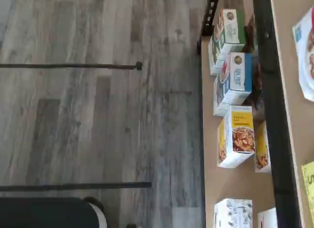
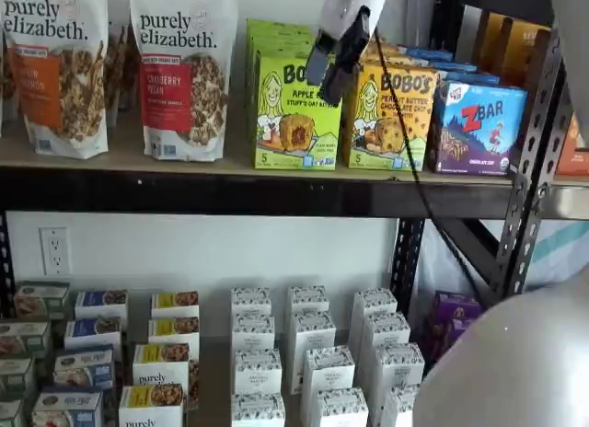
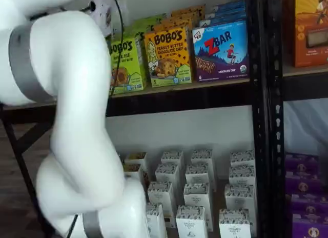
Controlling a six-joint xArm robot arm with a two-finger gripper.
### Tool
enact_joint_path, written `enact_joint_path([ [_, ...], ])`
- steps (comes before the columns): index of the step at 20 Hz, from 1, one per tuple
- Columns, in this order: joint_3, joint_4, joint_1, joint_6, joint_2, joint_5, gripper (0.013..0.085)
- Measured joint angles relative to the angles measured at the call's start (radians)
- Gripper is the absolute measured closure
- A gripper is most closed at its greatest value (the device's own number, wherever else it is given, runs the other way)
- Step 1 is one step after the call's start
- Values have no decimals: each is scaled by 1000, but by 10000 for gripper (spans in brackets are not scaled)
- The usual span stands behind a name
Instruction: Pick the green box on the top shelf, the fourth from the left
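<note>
Two granola bags stand upright side by side – white pouches with orange and red labels. A yellow Bobo's box has a blue Zbar box just beside it. On the lower level, small white cartons stand in rows – beside them purple boxes, above grey wood flooring

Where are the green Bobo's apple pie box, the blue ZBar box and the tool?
green box [image 2: 296, 114]: a shelf view, on its front face.
blue ZBar box [image 2: 480, 128]: a shelf view, on its front face.
tool [image 2: 329, 75]: a shelf view, between the black fingertips.
</note>
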Motion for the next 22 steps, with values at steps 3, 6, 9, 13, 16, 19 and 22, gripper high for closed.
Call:
enact_joint_path([
  [3,-10,-94,29,16,3,-8,130],
  [6,-11,-103,21,8,6,-9,130],
  [9,-12,-99,12,0,9,-8,130],
  [13,-24,-79,-2,-10,18,-1,130],
  [16,-39,-63,-8,-12,27,4,130],
  [19,-56,-49,-9,-9,38,3,130],
  [22,-70,-41,-7,-5,47,-5,130],
])
